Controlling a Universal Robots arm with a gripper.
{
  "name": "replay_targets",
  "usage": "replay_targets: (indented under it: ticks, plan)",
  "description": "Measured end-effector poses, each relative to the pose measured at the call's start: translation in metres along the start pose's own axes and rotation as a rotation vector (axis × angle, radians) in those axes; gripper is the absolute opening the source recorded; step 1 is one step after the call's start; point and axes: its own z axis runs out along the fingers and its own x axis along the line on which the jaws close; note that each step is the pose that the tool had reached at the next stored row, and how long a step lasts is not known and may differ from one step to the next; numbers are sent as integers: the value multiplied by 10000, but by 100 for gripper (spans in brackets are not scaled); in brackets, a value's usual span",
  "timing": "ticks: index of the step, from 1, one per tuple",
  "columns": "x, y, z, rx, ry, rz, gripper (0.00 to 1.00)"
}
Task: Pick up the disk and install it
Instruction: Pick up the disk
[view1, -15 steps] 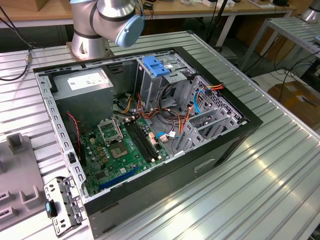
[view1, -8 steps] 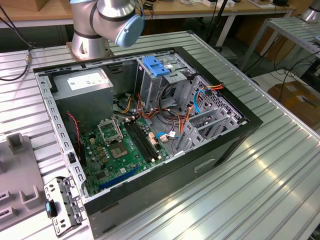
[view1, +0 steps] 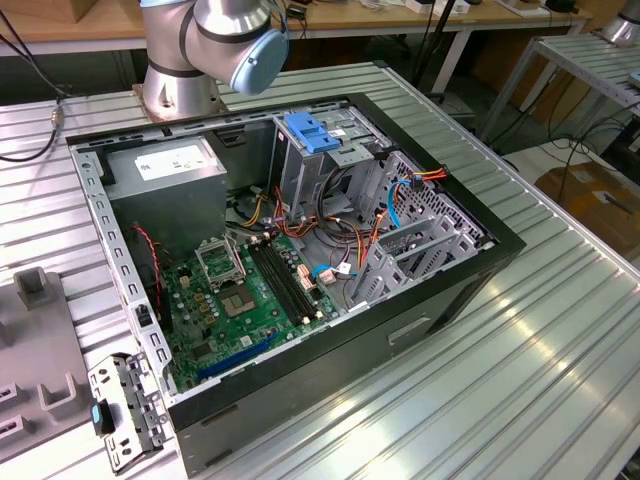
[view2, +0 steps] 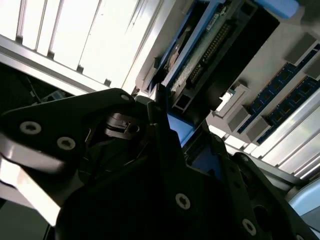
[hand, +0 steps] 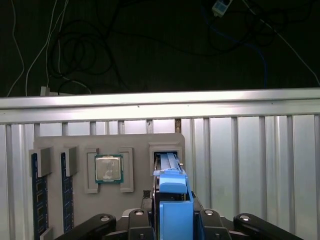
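**Disk** (hand: 169, 175): stands on edge in a slot of the grey tray (hand: 135, 142), its blue carrier end up between the fingers. In the second wrist view the disk (view2: 202, 55) shows side-on, with a connector row and a blue rail.

**Gripper** (hand: 174, 222): fingers narrow, pressed on either side of the blue carrier. The second wrist view shows its black body and screws close up.

**Tray, other contents**: a processor (hand: 109, 169) lies flat in a pocket just beside the disk's slot. Memory sticks (hand: 37, 197) stand at the far side, and show as blue strips (view2: 280, 95) in the second wrist view.

**Exterior view**: the arm (view1: 215, 40) stands by an open case (view1: 420, 320) on the ribbed table (view1: 540, 390). Inside are the motherboard (view1: 240, 300) and a cage (view1: 300, 185) with a blue latch (view1: 310, 135) on top.
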Motion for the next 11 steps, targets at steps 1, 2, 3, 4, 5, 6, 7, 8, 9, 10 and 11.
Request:
replay_targets:
  ticks: [1,2,3,4,5,6,7,8,9,10,11]
  plan:
    - [0,0,1,0,0,-1,37]
    - [0,0,2,0,0,-2,37]
    - [0,0,2,0,0,-2,37]
    - [0,-1,2,0,0,-2,37]
    - [0,-1,3,1,0,-2,37]
    - [0,-1,3,1,0,-2,37]
    - [0,-1,3,1,0,-2,37]
    - [0,-1,3,1,0,-2,37]
    - [0,-1,3,0,0,-2,37]
    - [0,-1,3,1,0,-3,37]
    - [0,-1,3,1,0,-3,37]
